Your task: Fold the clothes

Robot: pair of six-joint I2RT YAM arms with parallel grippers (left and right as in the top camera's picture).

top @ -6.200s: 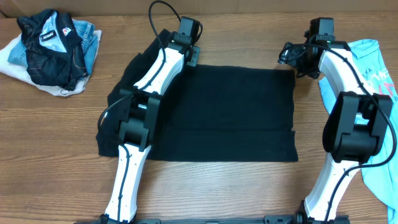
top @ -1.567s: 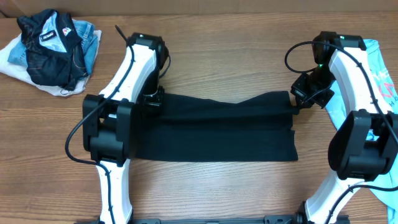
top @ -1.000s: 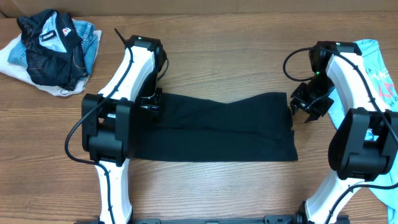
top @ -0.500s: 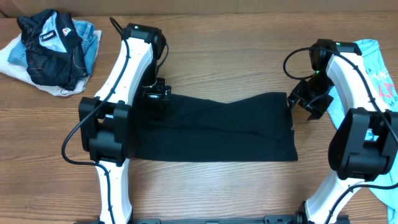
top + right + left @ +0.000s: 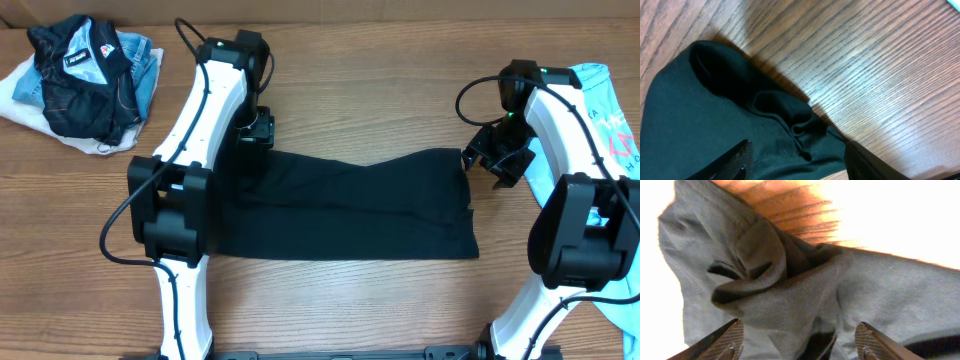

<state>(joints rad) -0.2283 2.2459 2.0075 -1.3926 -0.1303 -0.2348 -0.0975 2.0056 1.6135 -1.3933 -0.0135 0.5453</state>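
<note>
**Lying across mid-counter: black T-shirt (image 5: pixel 350 205), both tools apart**

The T-shirt forms a wide band on the wooden counter (image 5: pixel 380 90). Its near edge is straight and its far edge is rumpled. The left tool (image 5: pixel 255 135) is above the far-left corner with its fingers spread, clamping nothing. The right tool (image 5: pixel 497 162) is at the far-right corner, also spread and empty. A light blue T-shirt (image 5: pixel 610 110) lies at the right edge. A dark jacket (image 5: pixel 80 75) tops a pile at far left.

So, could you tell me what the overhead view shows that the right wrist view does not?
Overhead only: the whole black shirt, a jacket far left, a blue shirt at the right edge, and the left gripper. Right wrist only: the black shirt's bunched corner up close. Both: the black shirt, the wooden table and the open right gripper.
</note>
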